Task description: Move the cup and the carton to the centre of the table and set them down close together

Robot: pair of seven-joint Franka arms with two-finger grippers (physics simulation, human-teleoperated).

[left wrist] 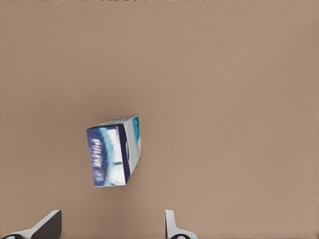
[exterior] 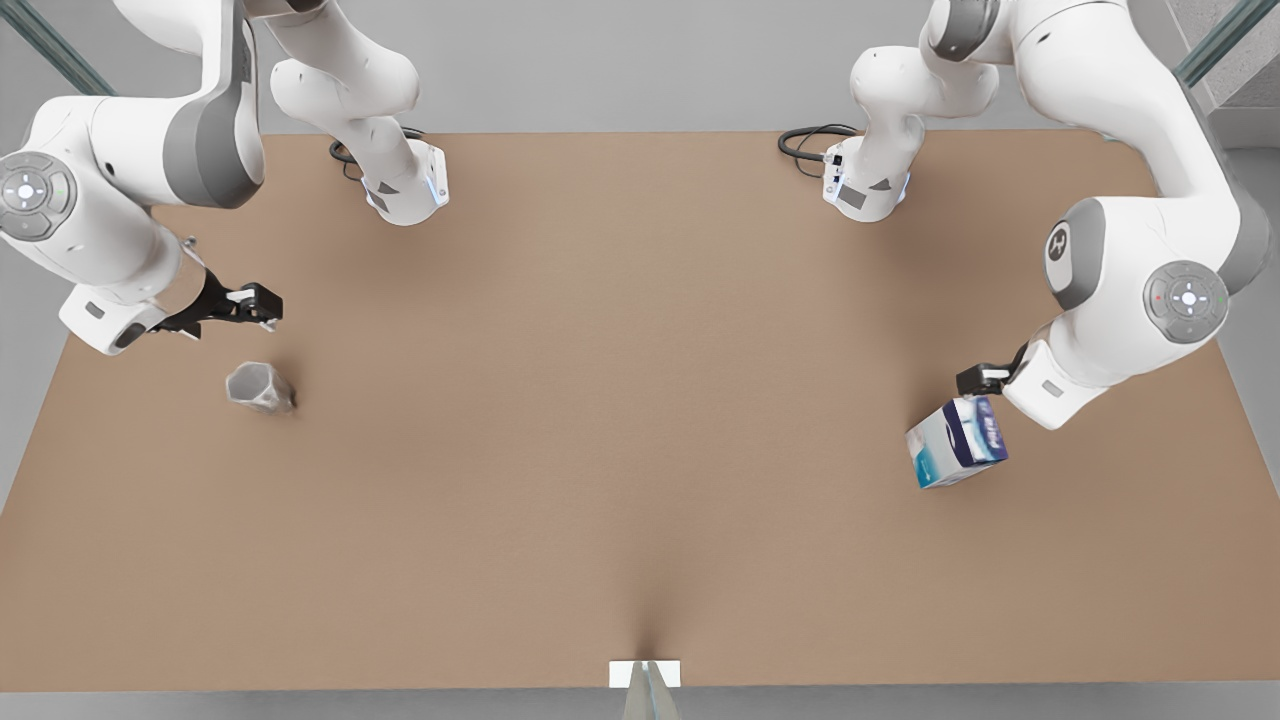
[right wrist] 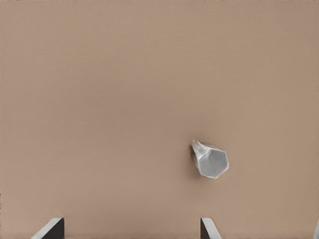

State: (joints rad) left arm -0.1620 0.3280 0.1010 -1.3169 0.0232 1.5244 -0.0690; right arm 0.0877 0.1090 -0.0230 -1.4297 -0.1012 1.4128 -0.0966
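Observation:
The silvery faceted cup (exterior: 260, 388) (right wrist: 212, 160) stands on the brown table (exterior: 640, 400) toward the front view's left. My right gripper (exterior: 262, 303) (right wrist: 130, 224) hovers just behind it, open and holding nothing. Toward the front view's right the white and blue carton (exterior: 958, 442) (left wrist: 114, 152) rests on the table, turned at an angle. My left gripper (exterior: 980, 380) (left wrist: 112, 219) is above and just behind the carton, also open, fingers apart from it.
Both arm bases (exterior: 405, 190) (exterior: 865, 185) stand at the table's far edge with black cables beside them. A small white marker (exterior: 645, 673) sits at the middle of the near edge. Bare tabletop stretches between cup and carton.

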